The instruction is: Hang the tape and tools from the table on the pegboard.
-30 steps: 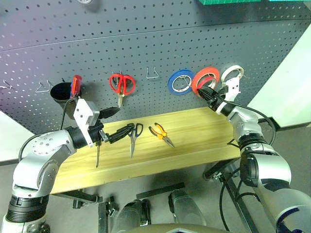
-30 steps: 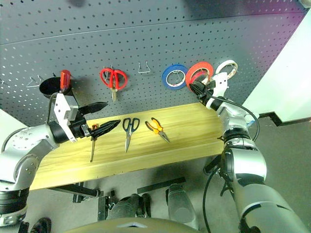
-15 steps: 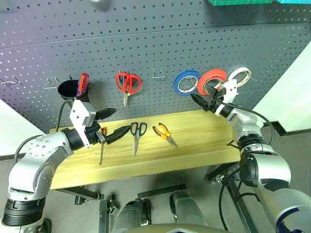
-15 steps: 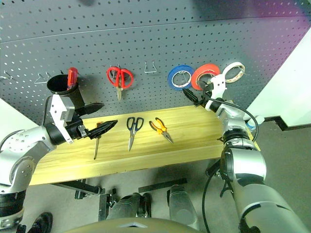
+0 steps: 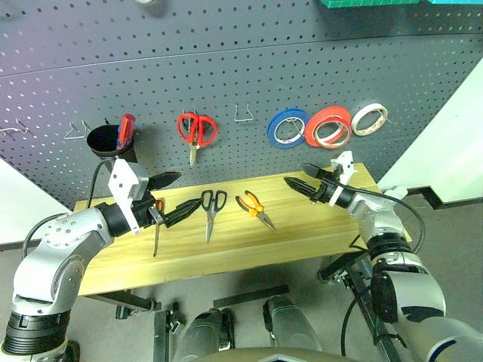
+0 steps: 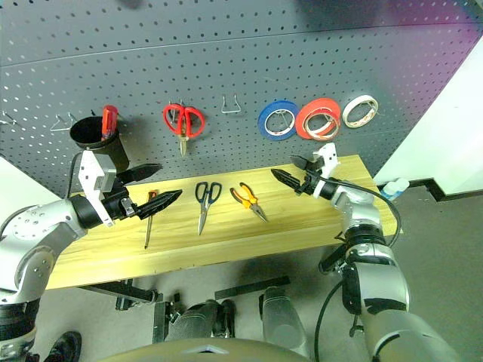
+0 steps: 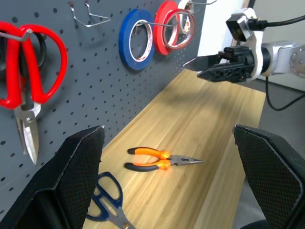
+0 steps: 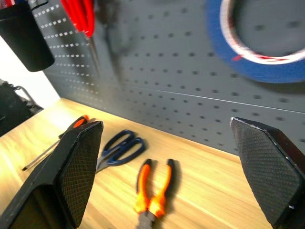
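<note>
Red-orange tape (image 5: 327, 126) hung on pegboard (image 5: 226, 68), pliers (image 5: 254, 209), scissors (image 5: 210, 210), screwdriver (image 5: 156, 226) flat on table (image 5: 302, 226)

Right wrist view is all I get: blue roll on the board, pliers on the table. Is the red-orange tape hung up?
Observer: Yes. The red-orange tape hangs on the pegboard, between the blue roll and a white roll.
Operator: Where is the left gripper?
Observer: The left gripper is open and empty, over the left part of the table, beside the screwdriver.
Operator: Any free hook for the pliers?
Observer: One empty wire hook sits between the red scissors and the blue roll.
</note>
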Controlling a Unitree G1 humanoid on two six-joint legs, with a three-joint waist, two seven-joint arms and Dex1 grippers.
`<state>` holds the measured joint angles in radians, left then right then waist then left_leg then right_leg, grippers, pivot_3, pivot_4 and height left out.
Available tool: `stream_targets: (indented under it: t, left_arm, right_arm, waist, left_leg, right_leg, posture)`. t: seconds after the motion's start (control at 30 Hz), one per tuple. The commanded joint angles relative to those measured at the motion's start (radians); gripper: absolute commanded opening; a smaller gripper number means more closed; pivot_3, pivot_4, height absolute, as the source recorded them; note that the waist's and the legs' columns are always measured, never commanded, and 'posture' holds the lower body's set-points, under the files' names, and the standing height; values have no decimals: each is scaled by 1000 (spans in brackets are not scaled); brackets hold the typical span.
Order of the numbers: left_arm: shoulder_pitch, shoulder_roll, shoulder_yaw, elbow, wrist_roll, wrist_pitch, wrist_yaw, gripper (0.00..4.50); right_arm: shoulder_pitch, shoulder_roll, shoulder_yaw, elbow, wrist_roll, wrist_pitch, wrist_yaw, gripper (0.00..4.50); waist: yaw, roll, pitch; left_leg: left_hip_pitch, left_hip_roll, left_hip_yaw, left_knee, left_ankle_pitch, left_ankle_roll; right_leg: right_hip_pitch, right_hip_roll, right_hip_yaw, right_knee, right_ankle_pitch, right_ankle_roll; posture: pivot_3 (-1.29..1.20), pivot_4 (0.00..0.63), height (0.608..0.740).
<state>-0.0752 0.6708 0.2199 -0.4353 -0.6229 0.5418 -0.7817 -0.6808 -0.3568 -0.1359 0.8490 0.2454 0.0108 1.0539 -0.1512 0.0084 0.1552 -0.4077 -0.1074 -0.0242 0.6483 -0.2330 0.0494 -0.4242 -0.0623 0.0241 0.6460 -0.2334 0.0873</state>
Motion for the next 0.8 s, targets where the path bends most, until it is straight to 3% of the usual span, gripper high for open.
stream_targets:
  t: [0.03,0.43,0.6,0.8]
  left_arm:
    - [28,17,49,-44,-19,0,8,4500]
    - [108,14,91,-105,-26,5,51,4500]
    - [121,18,102,-123,-36,13,65,4500]
    - [124,10,95,-136,-41,18,79,4500]
  right_arm:
    - [-8,37,79,-50,-92,20,-128,4466]
    - [-112,201,185,-44,-228,235,-515,4466]
    - [-115,232,251,-116,-274,309,-541,4466]
    - [-121,238,277,-182,-286,565,-573,4466]
  waist:
    - [0,-2,2]
    - [34,-3,30]
    - [58,-4,34]
    - [64,-6,43]
  left_leg:
    - [0,0,0,0,0,0]
    - [-1,0,0,-4,0,0]
    - [-1,0,0,-4,0,0]
    - [-1,0,0,-4,0,0]
  right_leg:
    - [0,0,0,0,-2,-3]
    - [-3,0,0,0,-3,-6]
    - [-4,0,-1,-2,-3,-6]
    - [-5,-1,-1,-3,-4,-7]
  posture:
    - [-149,187,740]
    - [-93,210,740]
    - [-81,215,740]
    - [-81,219,740]
